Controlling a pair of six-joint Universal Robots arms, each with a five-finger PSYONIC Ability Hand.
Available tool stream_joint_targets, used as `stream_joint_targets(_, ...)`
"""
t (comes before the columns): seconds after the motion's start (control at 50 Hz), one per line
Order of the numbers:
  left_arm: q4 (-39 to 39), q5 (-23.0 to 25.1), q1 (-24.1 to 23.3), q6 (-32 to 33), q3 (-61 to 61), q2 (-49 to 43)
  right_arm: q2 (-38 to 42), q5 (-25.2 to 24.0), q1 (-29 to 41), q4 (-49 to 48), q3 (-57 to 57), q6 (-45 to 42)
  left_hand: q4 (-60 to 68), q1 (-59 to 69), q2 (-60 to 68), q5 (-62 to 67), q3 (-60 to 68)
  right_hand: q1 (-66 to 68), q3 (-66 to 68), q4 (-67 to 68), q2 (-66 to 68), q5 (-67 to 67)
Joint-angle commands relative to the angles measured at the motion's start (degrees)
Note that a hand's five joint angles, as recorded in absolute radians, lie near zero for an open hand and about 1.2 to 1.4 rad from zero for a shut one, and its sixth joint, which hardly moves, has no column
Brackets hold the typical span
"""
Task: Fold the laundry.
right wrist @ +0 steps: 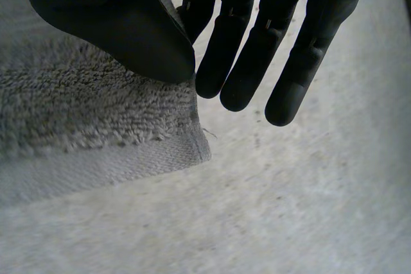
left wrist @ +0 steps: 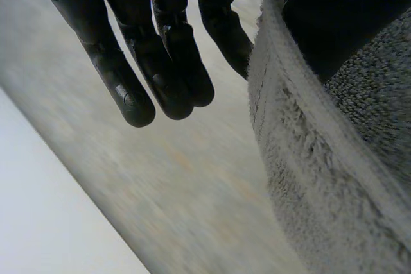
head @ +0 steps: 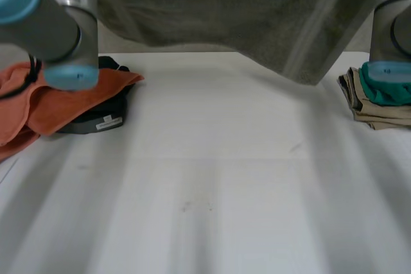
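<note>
The grey towel [head: 244,11] is lifted clear of the white table [head: 212,178] and spans the space between the left arm [head: 51,24] and the right arm [head: 392,24]. Its lower edge sags into a point nearer the right arm.

The left hand [left wrist: 173,68] pinches the grey towel [left wrist: 308,158] by its hemmed edge. The thumb lies on the terry side of the hem and the nearest finger is against the other side (the contact itself is partly hidden by the hem). Its other fingers hang straight and close together, away from the cloth.

The right hand [right wrist: 247,49] pinches the grey towel [right wrist: 83,113] just short of a corner. The thumb is pressed flat on the pile against the finger behind it, and the corner sticks out just past the thumb tip. Its remaining fingers are straight, side by side, touching nothing.

On the table below the left arm an orange cloth [head: 64,104] lies crumpled over a black garment [head: 96,122]. Below the right arm sits a folded beige stack [head: 379,113] with a teal cloth [head: 385,91] on top.
</note>
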Motion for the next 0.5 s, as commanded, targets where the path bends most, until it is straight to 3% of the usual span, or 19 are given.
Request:
stream_joint_targets(0.02, 4.0, 0.7, 0.1, -2.0, -20.9, 4.7, -1.9, -1.1, -0.8, 0.7, 10.9, 2.4, 11.1, 12.9, 11.4, 15.0, 11.6, 15.6, 11.8, 11.3, 12.5, 10.5)
stream_joint_targets(0.24, 9.0, 0.8, -0.6, -1.8, -43.5, 4.4, 0.9, -10.3, -2.4, 1.6, 30.9, 2.8, 11.1, 12.9, 11.4, 15.0, 11.6, 15.6, 11.8, 11.3, 12.5, 10.5)
stream_joint_targets(0.38, 8.2, 0.7, -1.9, -1.0, -55.8, 8.9, -1.5, -10.6, -5.0, 14.8, 39.1, 0.2, 11.1, 12.9, 11.4, 15.0, 11.6, 15.6, 11.8, 11.3, 12.5, 10.5)
stream_joint_targets(0.5, 4.2, 0.6, -2.1, 2.7, -69.6, 24.4, -14.0, -11.4, -8.2, 30.8, 46.9, -1.4, 11.1, 12.9, 11.4, 15.0, 11.6, 15.6, 11.8, 11.3, 12.5, 10.5)
